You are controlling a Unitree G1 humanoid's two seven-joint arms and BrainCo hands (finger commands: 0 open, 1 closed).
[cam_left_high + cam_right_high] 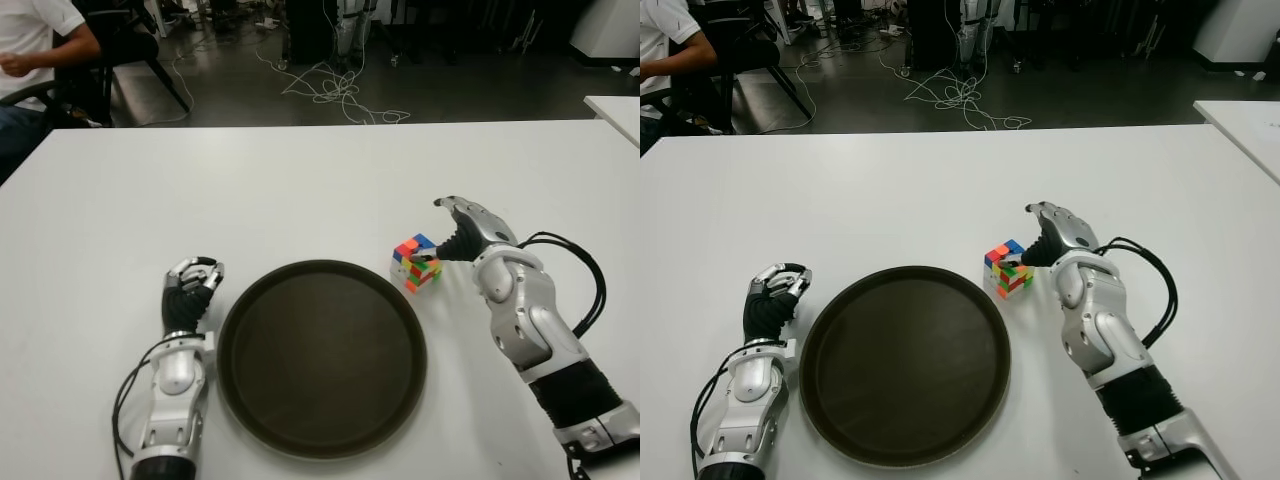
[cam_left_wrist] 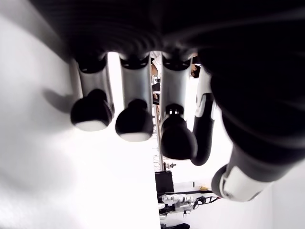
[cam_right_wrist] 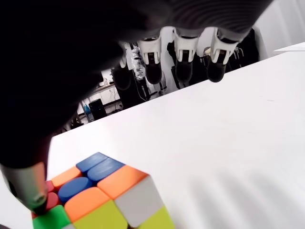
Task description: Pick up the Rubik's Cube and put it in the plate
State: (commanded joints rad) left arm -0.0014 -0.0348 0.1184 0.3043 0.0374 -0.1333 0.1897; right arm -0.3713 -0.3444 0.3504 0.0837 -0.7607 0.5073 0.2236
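Right hand (image 1: pixel 452 225) sits on the white table (image 1: pixel 300 190) just to the right of the Rubik's Cube (image 1: pixel 416 261), its fingers (image 3: pixel 183 59) stretched out and spread above the tabletop beyond the cube, holding nothing; in the right wrist view the thumb tip (image 3: pixel 29 191) touches the cube's top face at one edge, while the other fingers stay clear of it. The cube stands on the table, tilted so one corner points toward the robot, just beside the upper right rim of the plate (image 1: pixel 322 440) and not inside it. It is a small cube with three tiles to an edge, its upper face showing blue, orange and red tiles, its sides showing green, yellow, white and orange; the tiles are raised and rounded with dark seams between them. No brand, label or writing can be read on the cube, the plate or the hands. The plate is a dark brown round tray with a low raised rim, lying between the two hands. Left hand (image 1: pixel 190 290) shows just to the left of the plate, its fingers curled in over the palm and gripping nothing. Beyond the table's far edge, cables (image 1: pixel 335 90) trail over a dark floor, and a seated person (image 1: pixel 35 50) in a white shirt shows at the far left.
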